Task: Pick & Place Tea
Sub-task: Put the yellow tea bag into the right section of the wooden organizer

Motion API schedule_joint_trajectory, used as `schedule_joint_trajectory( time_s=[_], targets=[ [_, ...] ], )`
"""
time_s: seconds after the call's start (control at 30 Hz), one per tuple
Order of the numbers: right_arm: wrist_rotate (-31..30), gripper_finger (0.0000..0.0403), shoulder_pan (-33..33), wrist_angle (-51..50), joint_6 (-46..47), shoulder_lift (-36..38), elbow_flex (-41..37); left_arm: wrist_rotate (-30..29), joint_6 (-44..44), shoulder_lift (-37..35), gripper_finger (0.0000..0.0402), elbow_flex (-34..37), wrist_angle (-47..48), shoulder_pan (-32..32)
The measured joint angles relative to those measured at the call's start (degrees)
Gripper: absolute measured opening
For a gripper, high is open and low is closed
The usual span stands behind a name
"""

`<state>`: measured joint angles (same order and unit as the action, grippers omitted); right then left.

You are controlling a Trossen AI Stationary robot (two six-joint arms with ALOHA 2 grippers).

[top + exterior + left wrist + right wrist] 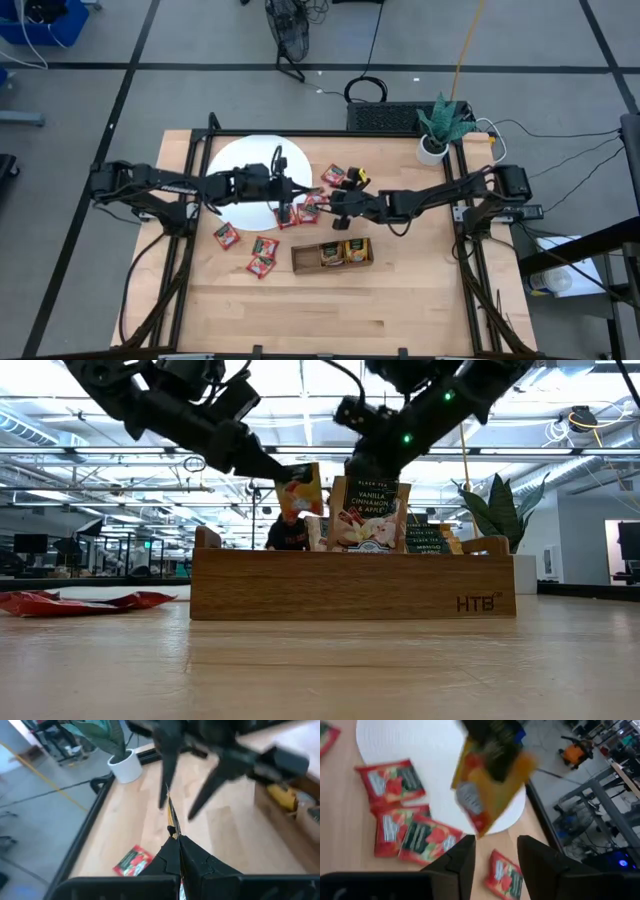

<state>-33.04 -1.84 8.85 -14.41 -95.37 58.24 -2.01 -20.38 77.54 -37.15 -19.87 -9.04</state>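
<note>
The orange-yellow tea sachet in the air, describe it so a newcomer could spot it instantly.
Start at the white disc; off its right edge the left gripper is shut on the orange-yellow sachet, above the table. The red sachets lie flat below.

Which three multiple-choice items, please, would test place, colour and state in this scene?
1. The potted plant stands: A in the wooden tray; B at a table corner on the right arm's side; C on the white disc.
2. The sachet in the left gripper is: A blue; B black; C orange-yellow.
3. The right gripper has its jaws: A open; B shut on the sachet; C shut on the wooden tray.
Answers: B, the high view shows it there; C, the right wrist view shows its colour; A, a clear gap parts them.
</note>
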Motion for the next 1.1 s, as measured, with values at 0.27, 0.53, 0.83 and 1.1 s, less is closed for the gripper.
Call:
schedule_joint_trajectory(
  time_s=[0.27, 0.53, 0.83, 1.1],
  targets=[
    [6.9, 0.0131, 1.7, 3.0, 0.9, 3.1, 0.0, -2.5, -1.0, 0.0, 0.0001, 0.0, 2.1, 3.1],
    [27.4, 0.0145, 6.5, 10.5, 4.7, 2.2, 0.0, -2.4, -0.8, 0.0, 0.0001, 0.0, 1.8, 4.6],
    [27.4, 0.0132, 6.2, 9.1, 4.7, 2.2, 0.0, -2.5, -0.4, 0.0, 0.0001, 0.0, 2.2, 4.7],
    [31.2, 0.0125, 6.3, 8.0, 5.2, 2.1, 0.0, -2.5, -0.4, 0.0, 0.0001, 0.0, 2.1, 4.6]
  ],
)
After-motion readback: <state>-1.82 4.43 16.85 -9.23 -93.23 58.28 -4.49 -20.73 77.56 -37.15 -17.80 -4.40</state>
